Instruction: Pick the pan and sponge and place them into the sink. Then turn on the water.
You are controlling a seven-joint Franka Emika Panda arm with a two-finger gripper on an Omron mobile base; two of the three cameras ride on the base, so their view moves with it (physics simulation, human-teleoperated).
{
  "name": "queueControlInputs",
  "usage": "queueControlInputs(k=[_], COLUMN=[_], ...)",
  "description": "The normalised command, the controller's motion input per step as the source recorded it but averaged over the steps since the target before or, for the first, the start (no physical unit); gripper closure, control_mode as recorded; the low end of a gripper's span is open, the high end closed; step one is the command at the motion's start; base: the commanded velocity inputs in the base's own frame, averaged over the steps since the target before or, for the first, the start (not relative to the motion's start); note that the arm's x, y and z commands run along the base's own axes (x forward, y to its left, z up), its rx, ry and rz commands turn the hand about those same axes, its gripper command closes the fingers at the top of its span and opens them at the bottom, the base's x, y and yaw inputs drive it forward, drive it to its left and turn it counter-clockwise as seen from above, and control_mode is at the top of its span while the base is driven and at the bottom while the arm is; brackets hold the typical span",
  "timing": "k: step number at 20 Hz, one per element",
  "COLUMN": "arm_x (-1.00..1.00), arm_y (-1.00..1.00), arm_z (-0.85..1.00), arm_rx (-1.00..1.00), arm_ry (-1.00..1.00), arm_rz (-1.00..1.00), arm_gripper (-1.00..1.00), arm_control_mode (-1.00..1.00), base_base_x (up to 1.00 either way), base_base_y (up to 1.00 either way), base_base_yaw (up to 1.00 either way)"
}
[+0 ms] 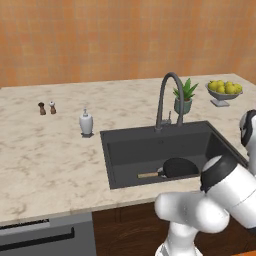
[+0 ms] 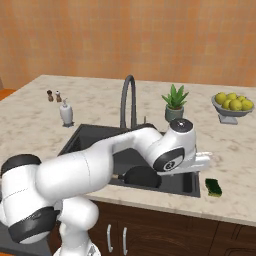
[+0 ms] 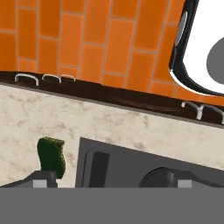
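The pan (image 1: 180,167) is seen lying in the sink (image 1: 130,150), near the front wall, its wooden handle pointed toward nine o'clock in the left base view. The sponge (image 2: 214,187) is found on the counter (image 2: 235,150) just beside the sink's right rim, at about four o'clock from the basin in the right base view. The gripper (image 3: 111,180) is held above the sink's edge, fingers spread wide with nothing between them. The faucet (image 1: 167,100) is seen behind the basin, at twelve o'clock
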Motion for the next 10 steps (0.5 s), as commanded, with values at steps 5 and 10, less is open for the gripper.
queueControlInputs(k=[5,10], arm_x=[0.17,0.26], arm_y=[-0.38,-0.45], arm_z=[-0.32,-0.18], arm_rx=[0.0,0.0], arm_ry=[0.0,0.0], arm_rz=[0.0,0.0], arm_gripper=[-1.0,-1.0], arm_control_mode=[-1.0,-1.0], base_base_x=[0.0,0.0], base_base_y=[0.0,0.0], base_base_yaw=[0.0,0.0])
